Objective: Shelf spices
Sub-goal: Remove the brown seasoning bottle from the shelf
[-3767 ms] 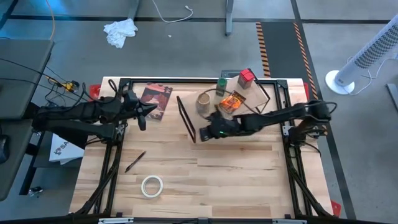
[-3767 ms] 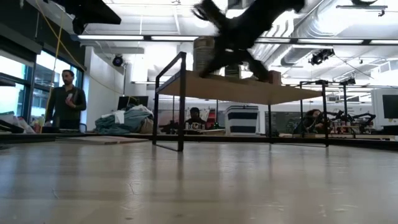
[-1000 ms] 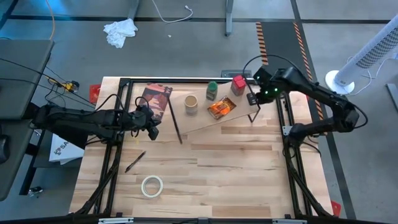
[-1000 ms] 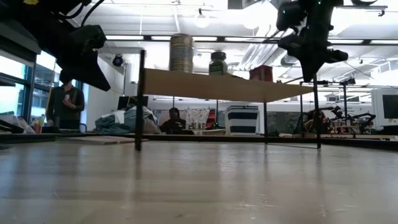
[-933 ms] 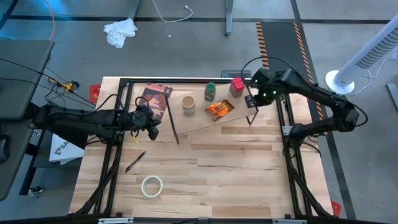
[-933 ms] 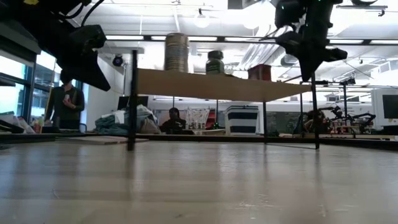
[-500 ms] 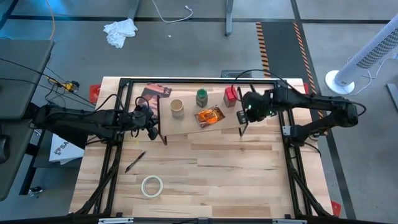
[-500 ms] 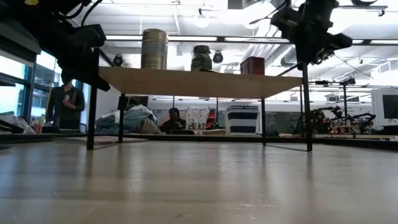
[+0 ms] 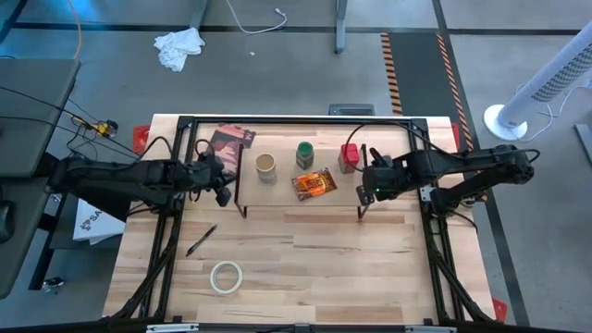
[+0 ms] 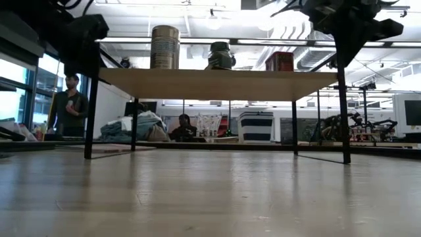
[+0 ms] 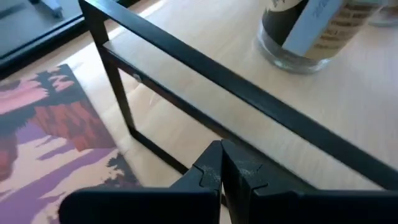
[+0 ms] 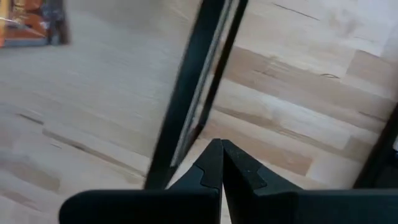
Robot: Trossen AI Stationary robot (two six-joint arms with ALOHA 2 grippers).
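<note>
The shelf (image 9: pixel 277 196), a light board on black wire legs, stands level on the table with its long side along the far edge; the low view shows it (image 10: pixel 217 84) on its legs. On its board stand the tan-lidded jar (image 9: pixel 266 166), the green-lidded jar (image 9: pixel 304 154) and the red tin (image 9: pixel 350 157). The orange-brown packet (image 9: pixel 314 183) lies flat on it. My left gripper (image 9: pixel 225 191) is shut at the shelf's left end. My right gripper (image 9: pixel 365 191) is shut at its right end. My left gripper (image 11: pixel 222 149) points its shut fingers slanting down at the shelf's left wire leg (image 11: pixel 124 118) from the table's left side, below the top bar; whether they touch it, I cannot tell. My right gripper (image 12: pixel 222 149) has its shut fingers beside the right end's wire leg (image 12: pixel 186 112), coming from the table's right side. One finger's outer side seems to lie against the wire, but blur keeps me from being sure.
A dark maroon packet (image 9: pixel 227 142) lies flat by the shelf's left end, also in the left wrist view (image 11: pixel 43 124). A pen (image 9: pixel 201 240) and a white tape roll (image 9: pixel 226 277) lie toward the near left. The black table frame (image 9: pixel 277 119) runs behind the shelf.
My right gripper has moved rightward, out to the shelf's right end. The shelf has turned from slanted to parallel with the table's far edge and slid left until its left end stands at my lowered left gripper. The spices rode along upright.
</note>
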